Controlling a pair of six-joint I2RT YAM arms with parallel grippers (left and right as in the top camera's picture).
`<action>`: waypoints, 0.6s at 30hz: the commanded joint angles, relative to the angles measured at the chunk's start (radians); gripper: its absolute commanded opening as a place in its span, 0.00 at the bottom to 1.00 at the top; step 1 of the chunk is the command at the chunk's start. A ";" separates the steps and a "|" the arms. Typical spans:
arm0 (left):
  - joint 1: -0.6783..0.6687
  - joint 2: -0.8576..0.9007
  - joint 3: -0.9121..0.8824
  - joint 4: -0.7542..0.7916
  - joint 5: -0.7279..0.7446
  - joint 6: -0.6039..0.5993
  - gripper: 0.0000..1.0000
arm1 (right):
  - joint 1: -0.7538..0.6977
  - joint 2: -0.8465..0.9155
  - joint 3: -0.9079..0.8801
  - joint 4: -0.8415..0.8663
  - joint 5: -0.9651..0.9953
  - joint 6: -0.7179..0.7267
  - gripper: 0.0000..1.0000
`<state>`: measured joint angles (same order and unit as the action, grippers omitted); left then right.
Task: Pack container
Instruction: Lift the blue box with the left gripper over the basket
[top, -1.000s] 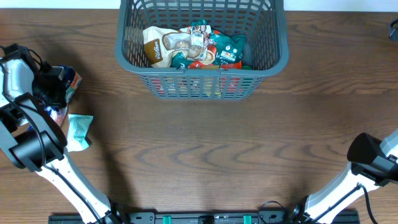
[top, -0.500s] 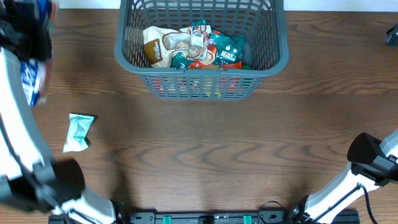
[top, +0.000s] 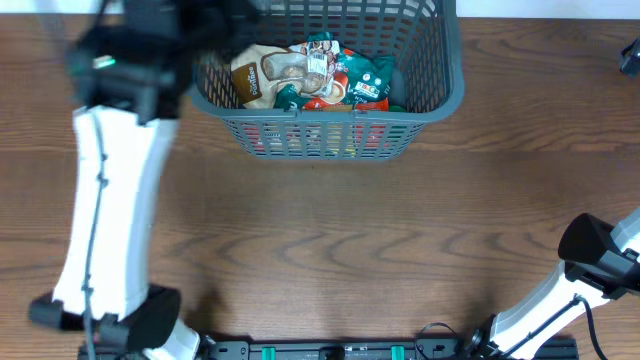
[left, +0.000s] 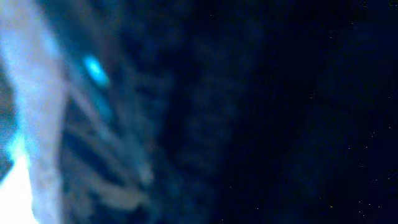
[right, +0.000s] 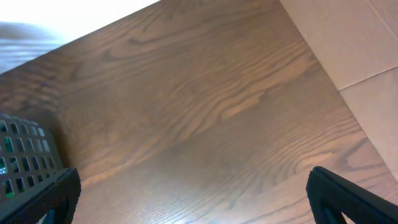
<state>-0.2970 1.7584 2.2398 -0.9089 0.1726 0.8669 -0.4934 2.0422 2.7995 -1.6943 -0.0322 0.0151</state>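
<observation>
The container (top: 325, 113), a dark grey slotted basket, stands at the table's far centre. It holds a tan bag (top: 262, 75) and green and red packets (top: 352, 82). My left gripper (top: 205, 22) is a dark motion blur over the basket's left side. The left wrist view is dark and smeared, so its jaws and any load cannot be made out. My right gripper (right: 193, 210) is open and empty over bare wood at the far right, and a dark bit of it shows in the overhead view (top: 631, 52). A basket corner (right: 25, 163) shows at the lower left of the right wrist view.
My left arm's white link (top: 105, 230) crosses the left part of the table and hides what lies under it. The right arm's base (top: 592, 255) sits at the front right. The table's far right edge meets a pale floor (right: 367, 37).
My left arm has swung fast from the table's far left, up and right, to the basket's left side. The small teal packet on the table is now hidden behind that arm. The right arm has not moved.
</observation>
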 joint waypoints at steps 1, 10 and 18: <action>-0.060 0.086 0.003 0.082 -0.023 0.199 0.06 | -0.003 0.005 -0.002 -0.003 0.005 0.013 0.99; -0.108 0.368 0.003 0.149 -0.023 0.209 0.06 | -0.003 0.005 -0.002 -0.003 -0.002 0.013 0.99; -0.121 0.483 0.003 0.141 -0.023 0.209 0.34 | -0.003 0.005 -0.002 -0.003 -0.006 0.014 0.99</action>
<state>-0.4114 2.2646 2.2292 -0.7788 0.1501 1.0672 -0.4934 2.0422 2.7995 -1.6943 -0.0334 0.0154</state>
